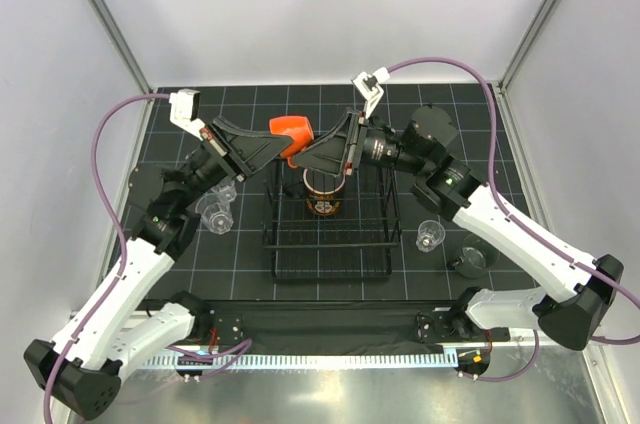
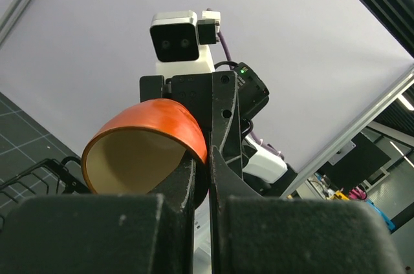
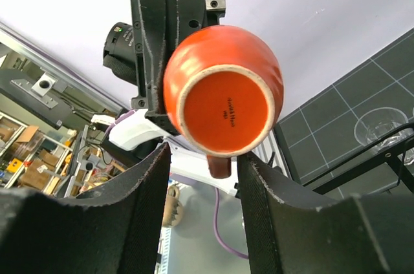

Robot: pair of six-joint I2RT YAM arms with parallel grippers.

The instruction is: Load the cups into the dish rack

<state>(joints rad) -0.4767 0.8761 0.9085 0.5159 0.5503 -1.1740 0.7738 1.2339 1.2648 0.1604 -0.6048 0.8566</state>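
A small orange cup point(image 3: 223, 86), glossy and smooth like glazed ceramic, shows a pale, duller ring round its base; its cream inside looks less shiny. The black fingers point(image 3: 116, 222) of the right gripper point(image 3: 203, 155) are matt with a fine grainy surface. The rectangular black dish rack point(image 1: 330, 275) is thin wire, the large dark patterned mug point(image 1: 323, 199) gleams, a small clear cup point(image 1: 430, 235) is transparent, and the white arm shells point(image 1: 520, 234) look like smooth plastic over a matt black gridded table mat point(image 1: 250, 104).

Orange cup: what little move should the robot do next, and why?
Probably close the right tool on the cup's handle. The handle sits between its parted fingers, while the left tool pinches the cup up in the air by the rack.
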